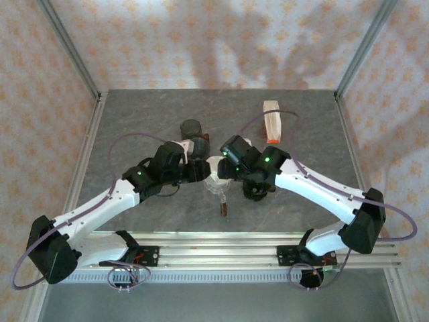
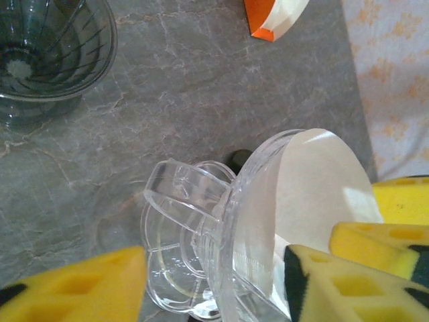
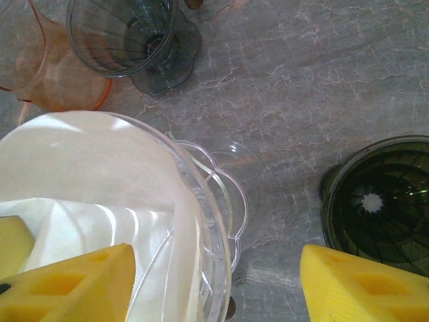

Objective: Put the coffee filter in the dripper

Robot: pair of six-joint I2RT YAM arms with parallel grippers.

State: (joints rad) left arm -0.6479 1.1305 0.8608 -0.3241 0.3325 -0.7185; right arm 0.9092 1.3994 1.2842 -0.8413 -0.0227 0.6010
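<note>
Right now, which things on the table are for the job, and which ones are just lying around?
For the job:
- paper coffee filter
- clear dripper, which has the filter in it

Just lying about:
- smoky grey dripper
- dark green dripper
- pinkish clear dripper
- orange-and-white packet

top external: high, behind the arm bases (image 1: 50, 251), facing down and forward over the whole desk (image 1: 134, 114).
left wrist: very near, looking steeply down at the desk.
right wrist: very near, also steeply down.
overlap: clear dripper (image 1: 216, 181) at desk centre, in all three views; wrist views meet it from opposite sides.
</note>
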